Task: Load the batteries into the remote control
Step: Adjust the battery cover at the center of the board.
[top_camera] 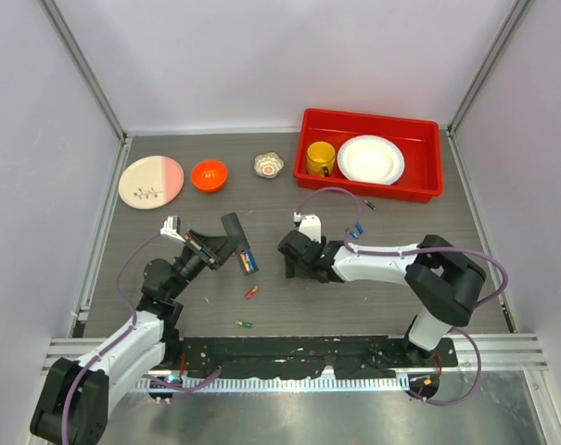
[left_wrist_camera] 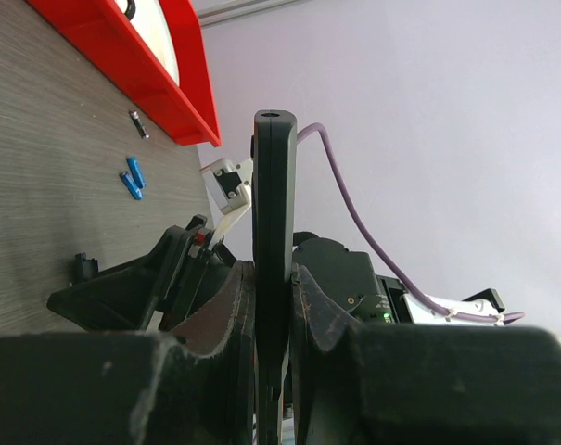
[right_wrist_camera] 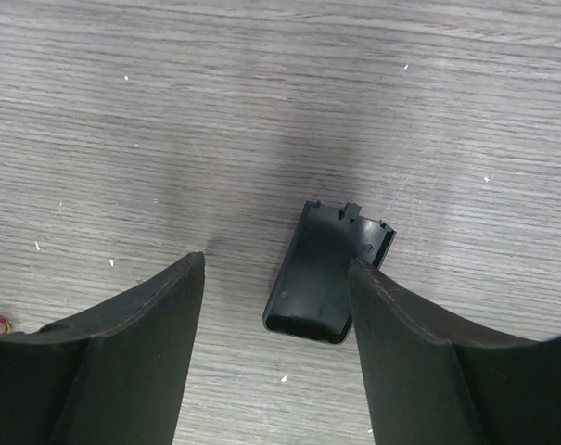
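Note:
My left gripper is shut on the remote control, a slim black bar held off the table; blue and orange show at its near end. In the left wrist view the remote stands edge-on between my fingers. My right gripper is open and low over a small black squarish cover, which lies on the table next to the right finger. Loose batteries lie on the table: a red one, a green one, two blue ones, also seen in the left wrist view.
A red tray with a yellow mug and a white plate stands at the back right. An orange bowl, a pink-and-white plate and a small patterned cup stand at the back. A dark battery lies near the tray.

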